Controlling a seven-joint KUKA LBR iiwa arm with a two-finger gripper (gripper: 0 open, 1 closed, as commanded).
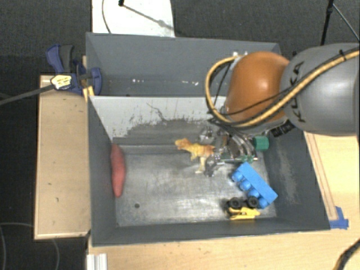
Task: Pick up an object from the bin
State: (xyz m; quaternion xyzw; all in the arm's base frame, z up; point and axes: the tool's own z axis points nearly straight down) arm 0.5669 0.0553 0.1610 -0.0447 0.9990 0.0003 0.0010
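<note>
orange-yellow toy figure [193, 147], mid-bin, just beside gripper [216, 161]: judged light, stiff, irregular; take across the narrow body. gripper's opening or closure cannot be told.

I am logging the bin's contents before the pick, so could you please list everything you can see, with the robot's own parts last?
bin: one, grey metal, holds all the things below.
oblong thing: one, red, along the left wall.
toy animal: one, orange-yellow, mid-floor, just left of the gripper.
building brick: one, blue, right part of the floor, lying slantwise.
toy vehicle: one, yellow and black, by the front wall, beside the brick's lower end.
small block: one, green, right of the gripper, partly hidden; cannot tell whether it is loose.
gripper: one, metal, low between toy animal and brick.
arm: one, grey, with orange cover and cables, reaching in from the right.
</note>
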